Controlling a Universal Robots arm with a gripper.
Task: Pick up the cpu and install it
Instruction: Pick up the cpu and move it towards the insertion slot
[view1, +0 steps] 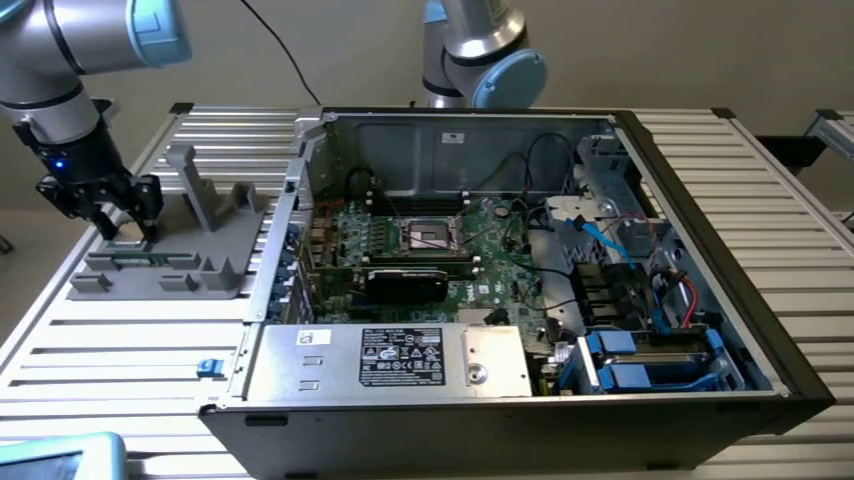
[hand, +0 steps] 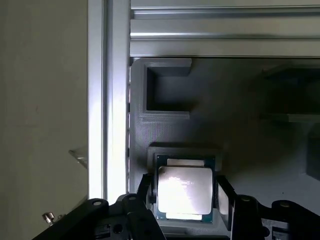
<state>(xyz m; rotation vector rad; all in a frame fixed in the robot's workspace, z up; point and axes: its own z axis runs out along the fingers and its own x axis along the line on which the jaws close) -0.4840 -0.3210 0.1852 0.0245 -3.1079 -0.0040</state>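
The cpu (hand: 184, 192), a flat square chip with a shiny silver top and a thin green rim, lies seated in a pocket of the grey plastic fixture block (hand: 165, 95). My gripper (hand: 184, 196) is lowered over it and open. One finger stands close on each side of the chip, with a slim gap showing. In the exterior view, the gripper (view1: 127, 232) sits low over the fixture block (view1: 174, 270) at the left, with the cpu (view1: 130, 241) a pale patch between the fingers. The black motherboard socket (view1: 430, 237) lies open inside the computer case.
The open computer case (view1: 534, 130) fills the middle and the exterior view's right, with cables, drives and a power supply (view1: 400, 358). Two grey uprights (view1: 200, 190) rise from the fixture beside the gripper. A second arm (view1: 474, 60) stands behind the case. The table edge (hand: 107, 100) runs beside the fixture.
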